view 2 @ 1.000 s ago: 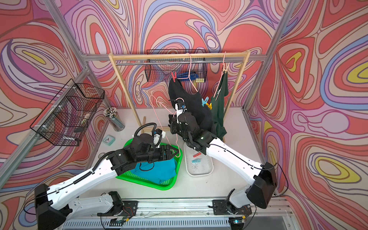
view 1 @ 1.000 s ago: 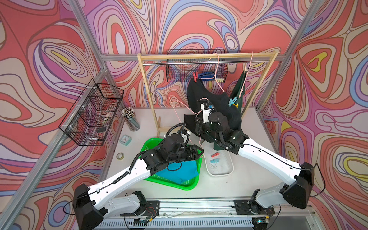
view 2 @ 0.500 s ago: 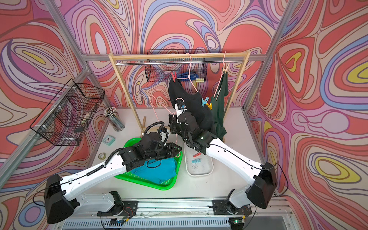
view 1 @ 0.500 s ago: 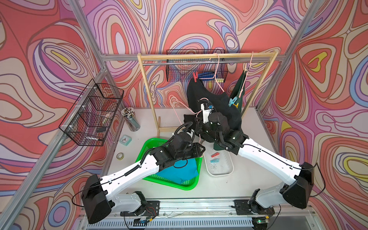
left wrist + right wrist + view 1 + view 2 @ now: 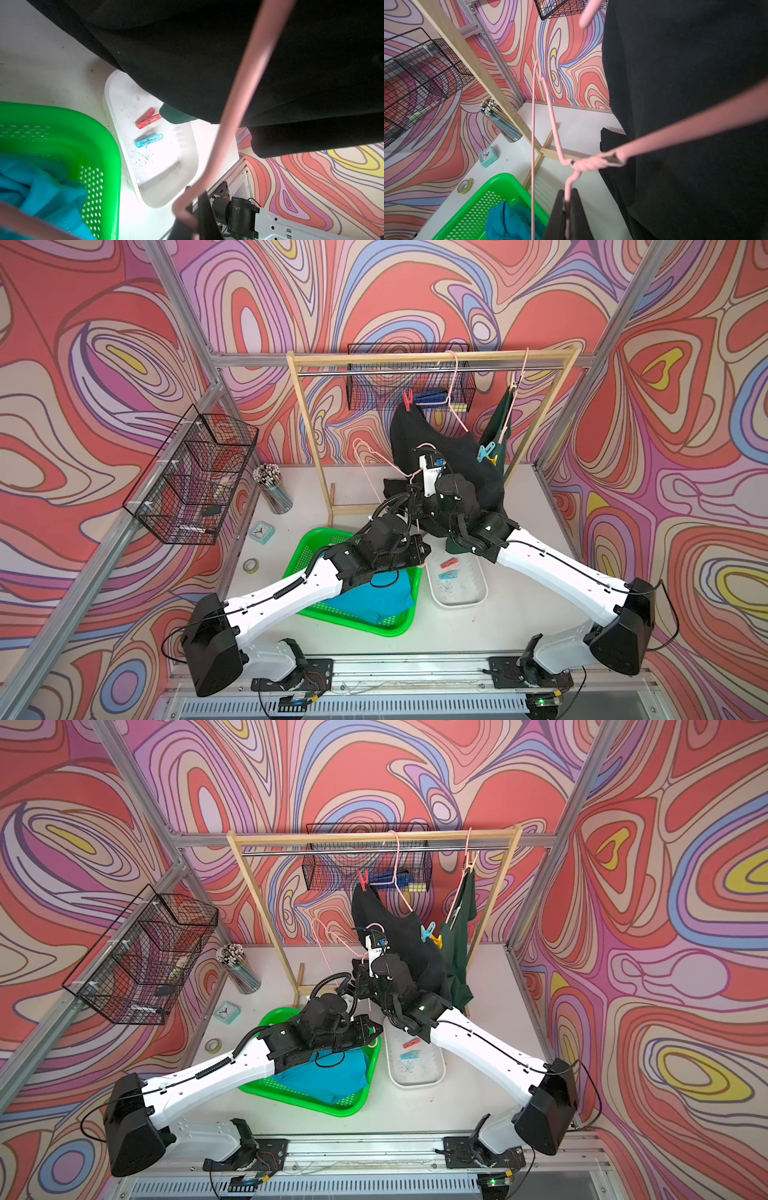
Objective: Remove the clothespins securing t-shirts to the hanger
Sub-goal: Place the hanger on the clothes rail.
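1. While the right end effector is clamped narrow on a pink wire hanger just below its twisted neck, the left end effector is pinched shut on another stretch of the same wire.
2. Both top views show this hanger held low between the two arms, apart from the rail of the wooden rack.
3. A black t-shirt hangs from the rack on a second pink hanger, just behind the arms. A red clothespin grips its upper left shoulder.
4. A light blue clothespin and a yellow clothespin sit together at the black shirt's right edge, just beside a dark green t-shirt. I cannot tell which shirt each one pins.
5. The dark green t-shirt hangs on a third pink hanger at the rail's right end.
6. A white tray on the worktop holds a loose red peg and a loose blue peg, near each other but apart.
7. Beside the tray, a green basket holds a crumpled turquoise t-shirt.
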Motion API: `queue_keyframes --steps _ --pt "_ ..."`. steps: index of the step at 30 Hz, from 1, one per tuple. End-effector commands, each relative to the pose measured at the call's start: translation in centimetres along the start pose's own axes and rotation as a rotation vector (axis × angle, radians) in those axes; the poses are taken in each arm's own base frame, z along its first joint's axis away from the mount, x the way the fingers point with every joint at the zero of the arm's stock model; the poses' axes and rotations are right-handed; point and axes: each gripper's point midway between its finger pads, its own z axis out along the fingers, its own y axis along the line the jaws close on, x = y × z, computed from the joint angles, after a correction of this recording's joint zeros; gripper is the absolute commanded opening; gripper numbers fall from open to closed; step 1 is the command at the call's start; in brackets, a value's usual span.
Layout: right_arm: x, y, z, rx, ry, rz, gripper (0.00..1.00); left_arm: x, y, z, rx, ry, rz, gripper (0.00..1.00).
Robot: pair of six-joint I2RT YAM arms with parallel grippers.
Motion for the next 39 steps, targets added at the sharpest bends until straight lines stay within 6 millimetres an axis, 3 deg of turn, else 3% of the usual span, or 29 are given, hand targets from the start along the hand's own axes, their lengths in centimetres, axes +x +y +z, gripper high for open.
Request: queue_keyframes --steps 1,10,18,32,39 --pt "-1.3 0.5 -1.1 -0.031 -0.043 0.0 0.07 -1.2 -1.6 -1.3 0.038 -0.049 -0.003 0.0" --pt "-1.5 0.4 -3.2 -0.055 -0.053 -0.032 0.49 -1.7 -2.0 -3.4 0.043 -0.081 0.039 0.0" --pt "-1.3 0.0 -5.9 -0.081 -0.053 -0.075 0.74 -2.4 -2.4 -5.9 0.067 -0.113 0.07 0.0" --pt "-0.3 -2.0 -9.3 -0.036 -0.041 -0.125 0.95 -5.2 -5.1 -10.0 0.231 -0.08 0.117 0.0" --pt "0.4 -2.7 -10.0 -0.019 -0.03 -0.13 0.98 -8.0 -9.1 -11.6 0.414 -0.058 0.142 0.0"
